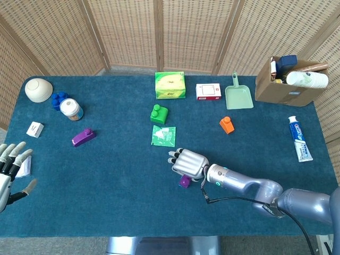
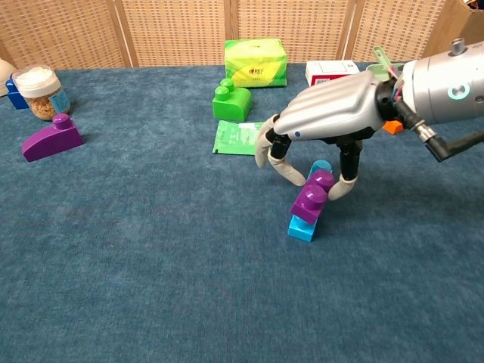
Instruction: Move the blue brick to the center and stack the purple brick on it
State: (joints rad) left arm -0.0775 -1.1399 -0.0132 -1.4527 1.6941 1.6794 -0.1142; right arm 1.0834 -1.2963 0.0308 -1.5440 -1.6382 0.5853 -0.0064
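My right hand (image 2: 327, 117) (image 1: 187, 162) hovers over the table's middle and pinches a purple brick (image 2: 311, 195) (image 1: 184, 181) between thumb and fingers. The purple brick sits tilted on top of a light blue brick (image 2: 306, 224), which lies on the blue cloth; whether it is pressed down I cannot tell. In the head view the blue brick is hidden under the hand. My left hand (image 1: 9, 167) stays at the far left edge with its fingers spread and nothing in them. A second purple brick (image 2: 51, 138) (image 1: 83, 137) lies far left.
A green brick (image 2: 231, 100), a green packet (image 2: 242, 138) and a green box (image 2: 255, 62) lie behind the hand. An orange brick (image 1: 227, 125), dustpan (image 1: 238, 95), cardboard box (image 1: 287, 79), toothpaste (image 1: 300, 139), jar (image 1: 70, 109) and bowl (image 1: 38, 89) stand around the table.
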